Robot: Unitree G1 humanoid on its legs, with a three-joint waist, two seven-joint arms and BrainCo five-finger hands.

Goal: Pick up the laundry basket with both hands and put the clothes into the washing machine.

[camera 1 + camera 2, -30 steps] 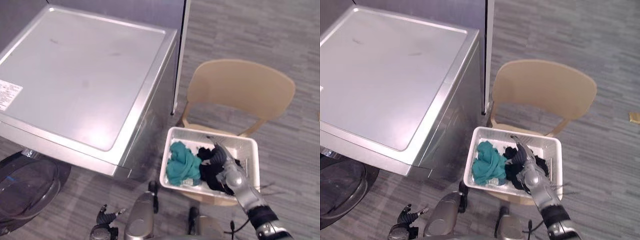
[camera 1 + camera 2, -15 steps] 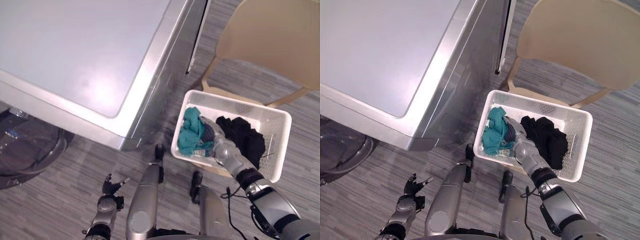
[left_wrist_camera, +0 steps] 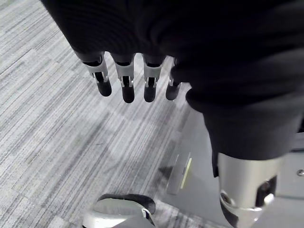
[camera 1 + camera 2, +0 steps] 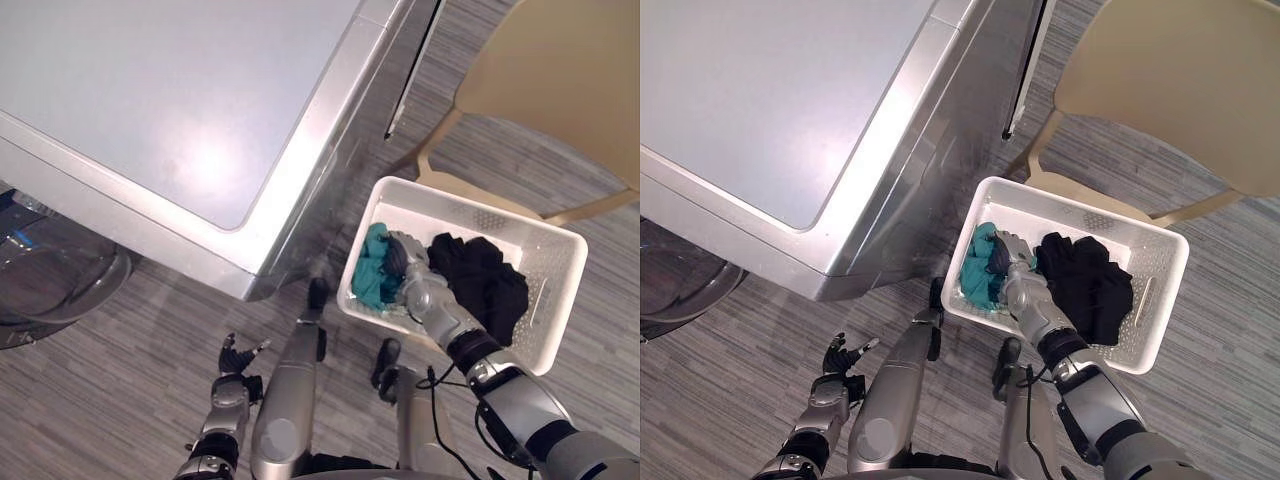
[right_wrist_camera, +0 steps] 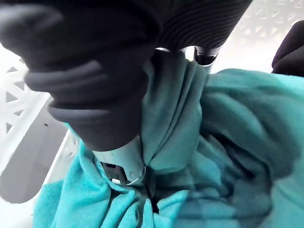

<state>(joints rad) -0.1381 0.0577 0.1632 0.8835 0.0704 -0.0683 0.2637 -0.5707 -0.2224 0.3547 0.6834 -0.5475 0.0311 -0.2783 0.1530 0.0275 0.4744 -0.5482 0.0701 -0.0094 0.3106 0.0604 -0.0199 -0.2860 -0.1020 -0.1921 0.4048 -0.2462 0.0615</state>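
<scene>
A white laundry basket (image 4: 480,205) stands on the seat of a beige chair (image 4: 560,90) beside the silver washing machine (image 4: 180,110). Inside it lie a teal garment (image 4: 372,270) at the machine side and a heap of black clothes (image 4: 485,285) beside it. My right hand (image 4: 412,285) reaches into the basket, and its thumb (image 5: 121,161) and fingers are curled into the bunched teal garment (image 5: 228,123). My left hand (image 4: 238,357) hangs low over the floor, away from the basket, with its fingers (image 3: 124,80) straight and holding nothing.
The washing machine's round glass door (image 4: 50,290) stands swung open at the lower left. Grey striped carpet (image 4: 130,370) covers the floor around the machine and the chair. The chair seat's front edge shows past the basket's near rim (image 4: 1040,340).
The camera has tipped down and shifted. My right hand has moved from the black clothes across to the teal garment and curled its fingers into it. The left hand stays open.
</scene>
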